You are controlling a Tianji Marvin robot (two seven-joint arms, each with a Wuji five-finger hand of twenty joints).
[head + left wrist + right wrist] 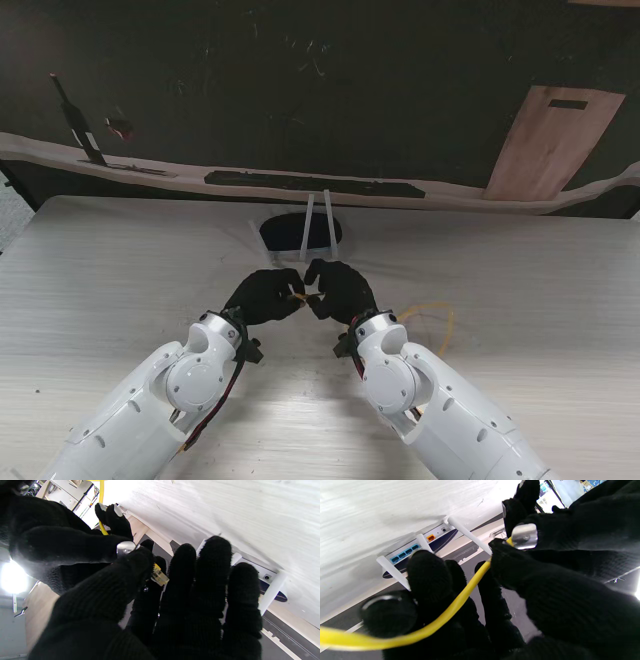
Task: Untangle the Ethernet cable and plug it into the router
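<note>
Ethernet cable (460,597), yellow, is held between both hands near the middle of the bench (120,270), just in front of the router (298,232). Right hand (340,288), in black glove, has thumb and fingers (427,570) partly closed around the cable; the cable runs through its palm and then loops on the bench to the right of the right arm. Left hand (265,295), also black glove, pinches the clear plug (159,575) at the cable end w/ thumb and index finger; other fingers (215,562) are stretched out, close together. Fingertips of the two hands touch each other at the cable. Router lies a bit farther from me, dark body w/ white antennas (318,222) standing up. In right wrist view its back side shows blue ports (404,553) and one orange port (430,537), all free.
</note>
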